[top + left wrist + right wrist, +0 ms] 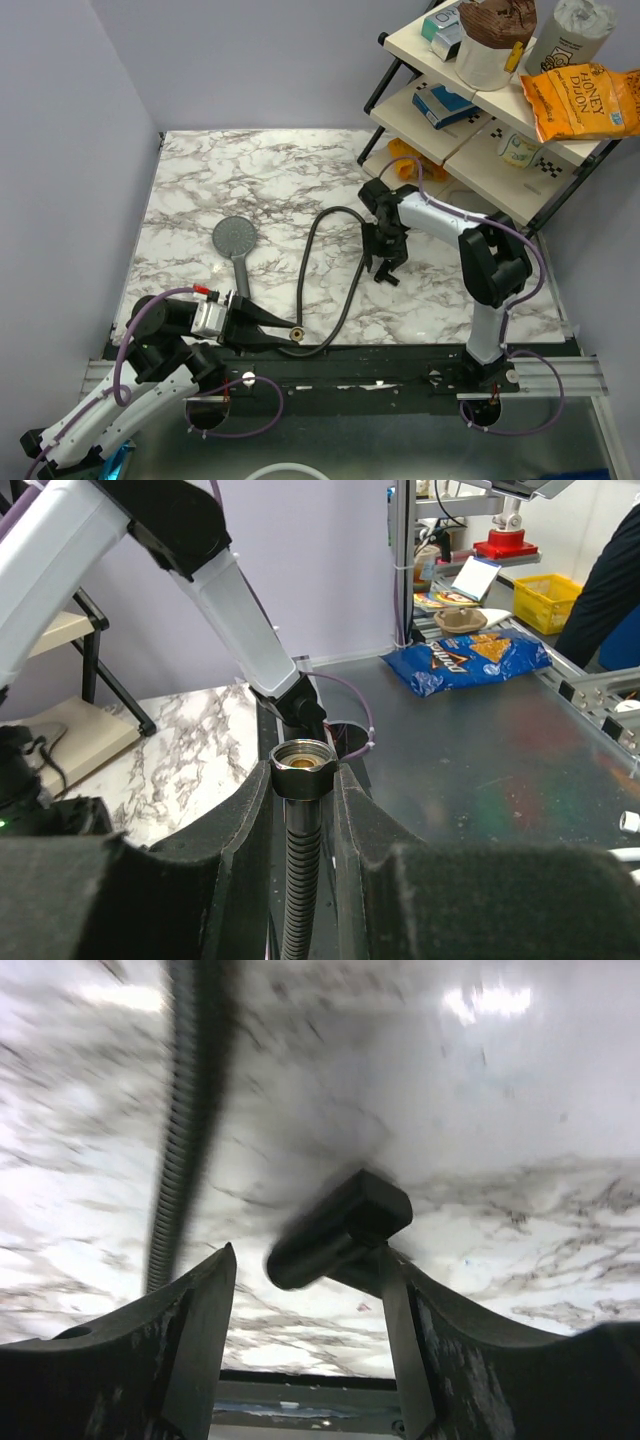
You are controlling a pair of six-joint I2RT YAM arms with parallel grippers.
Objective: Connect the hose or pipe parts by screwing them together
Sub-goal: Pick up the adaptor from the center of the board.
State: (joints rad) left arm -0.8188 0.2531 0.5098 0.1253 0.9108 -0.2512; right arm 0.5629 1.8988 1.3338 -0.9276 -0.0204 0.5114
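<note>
Left wrist view: the left gripper [301,790] has its jaws pinched on the black hose [297,880] just under its brass nut [303,765], likely to leave the thread free, at the counter [200,180] edge's six o'clock, with the shower head [237,243] lying at eleven o'clock of it in the top external view and the right gripper [384,266] hanging with jaws parted.

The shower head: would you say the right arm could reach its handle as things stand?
Probably yes. The shower head lies uncovered on the table, and only the low hose loop lies between it and the right gripper, whose jaws stand open.
</note>
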